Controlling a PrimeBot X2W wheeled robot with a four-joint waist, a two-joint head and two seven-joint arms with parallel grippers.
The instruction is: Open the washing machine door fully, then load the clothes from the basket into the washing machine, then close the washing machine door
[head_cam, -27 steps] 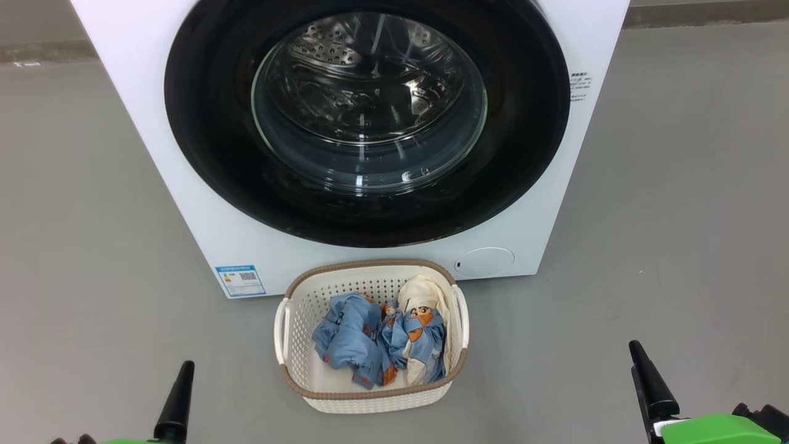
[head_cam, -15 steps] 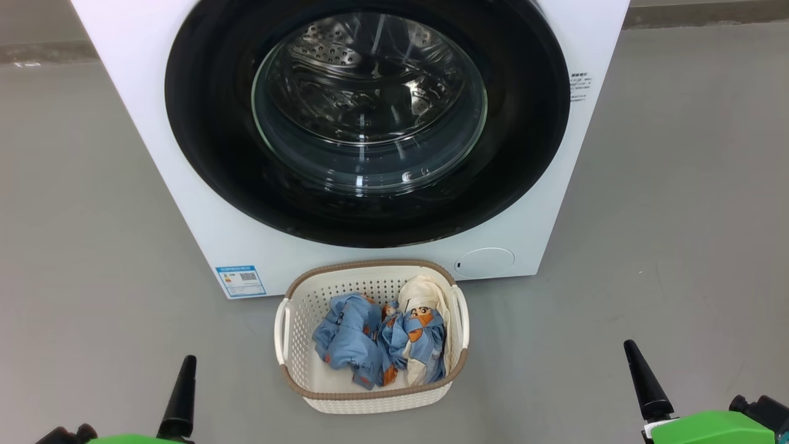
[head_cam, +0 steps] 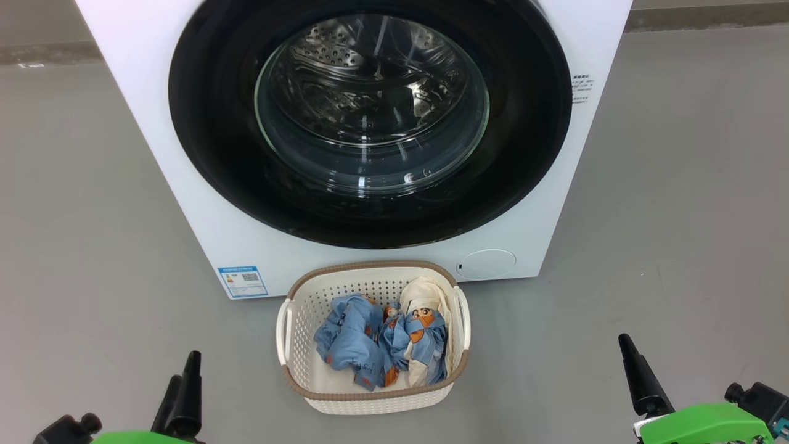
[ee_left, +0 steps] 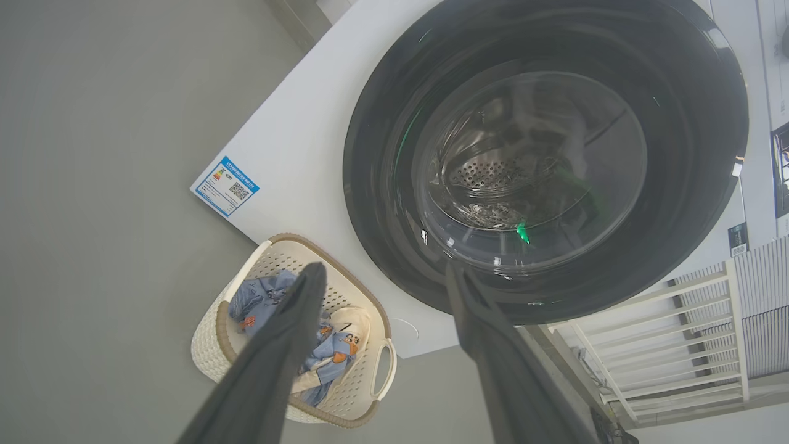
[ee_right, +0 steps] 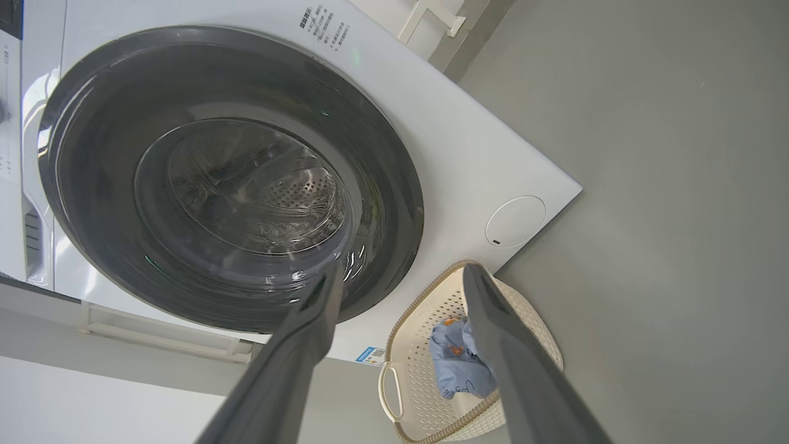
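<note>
Nearest: the left claw is hanging low at the near left above the grey floor. Its two dark fingers are standing wide apart and gripping nothing. The right claw is hanging at the near right, also spread wide, with nothing between its fingers.

Between them and slightly farther: the basket is sitting upright on the floor at centre, well apart from both claws. The clothes are lying crumpled inside it. A blue bundle is filling the left and middle, and a cream piece with an orange print is bunching toward the far right corner.

Farther: the washing machine is standing just beyond the basket's far rim; whether the two are touching cannot be told. A blue label is sitting at the lower left of its white front, and a round white cap at the lower right.

The washing machine door is sitting shut, flush against the front, its black rim taking up most of the panel. The perforated steel drum is showing through the glass bowl.

Farthest right, in the left wrist view: a white slatted rack is standing beside the machine.
</note>
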